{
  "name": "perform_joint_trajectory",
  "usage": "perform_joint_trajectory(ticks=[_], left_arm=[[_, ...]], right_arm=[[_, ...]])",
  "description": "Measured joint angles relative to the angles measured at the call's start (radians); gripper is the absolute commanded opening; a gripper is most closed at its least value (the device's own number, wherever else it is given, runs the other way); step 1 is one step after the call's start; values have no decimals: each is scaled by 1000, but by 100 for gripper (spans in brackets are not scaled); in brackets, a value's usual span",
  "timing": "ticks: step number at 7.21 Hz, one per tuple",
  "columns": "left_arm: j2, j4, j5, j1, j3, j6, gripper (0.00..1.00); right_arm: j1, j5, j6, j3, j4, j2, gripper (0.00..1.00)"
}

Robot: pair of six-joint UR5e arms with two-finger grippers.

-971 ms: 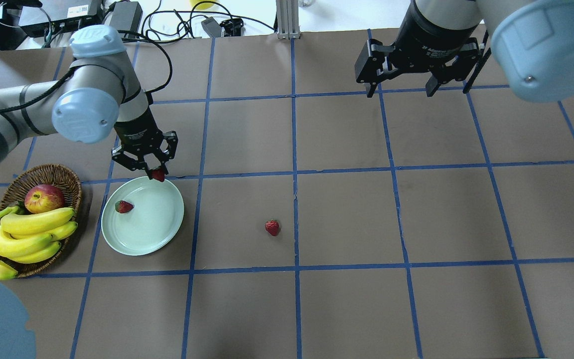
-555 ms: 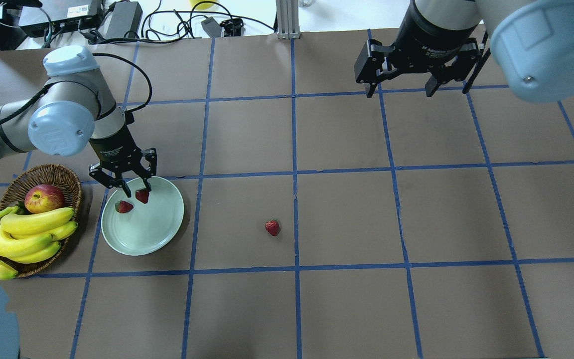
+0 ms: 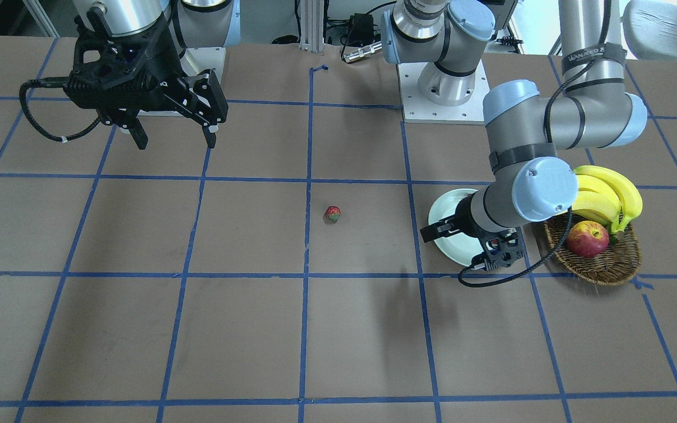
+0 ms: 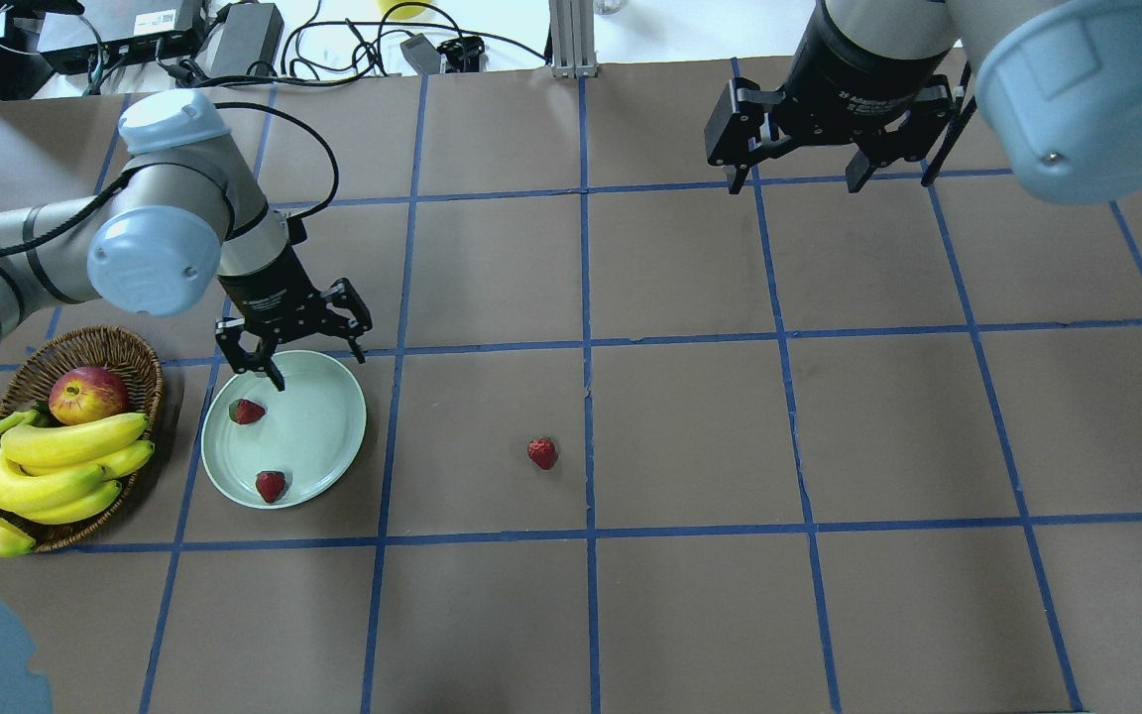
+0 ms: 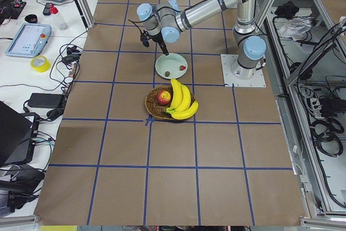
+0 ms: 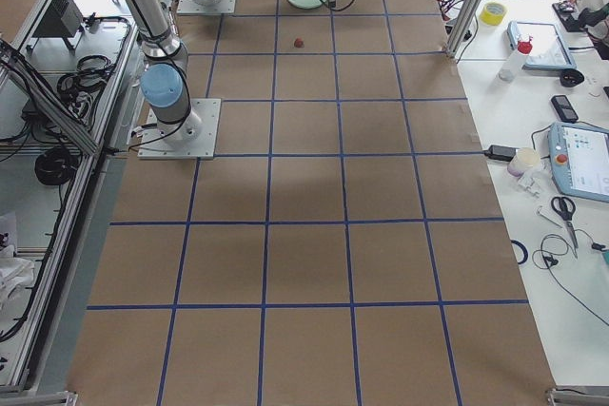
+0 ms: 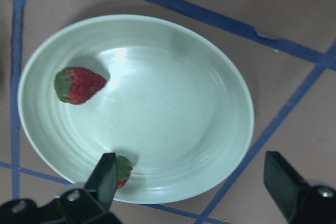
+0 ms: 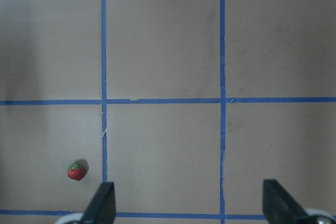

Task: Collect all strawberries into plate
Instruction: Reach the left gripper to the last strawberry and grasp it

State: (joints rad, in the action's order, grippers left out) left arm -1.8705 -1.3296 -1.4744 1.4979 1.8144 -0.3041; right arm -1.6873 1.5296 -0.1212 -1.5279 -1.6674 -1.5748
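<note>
Brown tabletop (image 4: 690,426): overhead shows two strawberries (image 4: 247,411) on the plate (image 4: 318,431), hidden frontally; both arms' jaws gape open.

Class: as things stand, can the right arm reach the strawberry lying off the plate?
Probably yes: the right gripper hangs open, nothing shows between it and that strawberry, and the left gripper is away over the plate.

The plate (image 4: 325,436) sits just right of the basket (image 4: 140,359) on the robot's left side of the table, holding two strawberries: one (image 4: 247,411) by its left rim, one (image 4: 271,486) by the rim nearest the robot. A third strawberry (image 4: 542,452) lies on the table well to the plate's right. The left gripper (image 4: 320,369) hangs over the plate's far edge.
</note>
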Motion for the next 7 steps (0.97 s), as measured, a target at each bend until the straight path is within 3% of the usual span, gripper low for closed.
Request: perform_joint_trajectory(ticks=[3,5,6,7], left_arm=[[-24,154,173,157,67,-224,100],[-32,196,207,228,128,-258,100],[-36,201,215,250,141,-262,95],[-45,204,224,261,155,-265,77]], right_arm=[[0,0,0,0,0,0,100],[0,0,0,0,0,-1,100],[0,-1,0,0,0,-1,100],[0,-1,0,0,0,-1,100]])
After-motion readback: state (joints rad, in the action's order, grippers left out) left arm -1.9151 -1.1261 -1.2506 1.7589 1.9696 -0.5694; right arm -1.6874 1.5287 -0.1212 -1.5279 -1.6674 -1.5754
